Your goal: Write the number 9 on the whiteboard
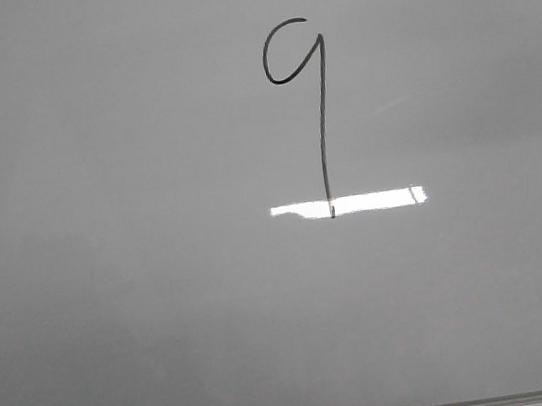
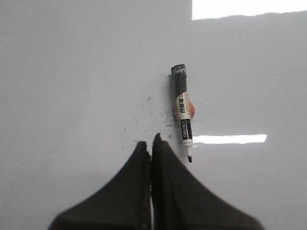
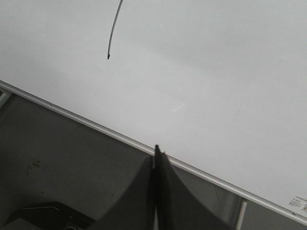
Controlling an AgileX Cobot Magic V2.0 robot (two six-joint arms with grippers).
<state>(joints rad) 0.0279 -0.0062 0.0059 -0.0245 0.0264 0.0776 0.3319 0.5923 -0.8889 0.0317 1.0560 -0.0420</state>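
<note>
On the whiteboard, one number 9, one marker.

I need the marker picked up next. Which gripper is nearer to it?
Left. The left gripper is shut just beside the uncapped marker lying on the whiteboard. The right gripper sits shut over the board's frame, no marker in its view.

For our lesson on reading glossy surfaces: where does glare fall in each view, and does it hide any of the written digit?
Front view: a bright reflection band crosses the foot of the number 9, which stays legible on the whiteboard. Left wrist view: glare patches beside the marker. Right wrist view: even, dull light; only the stroke's end shows.
</note>
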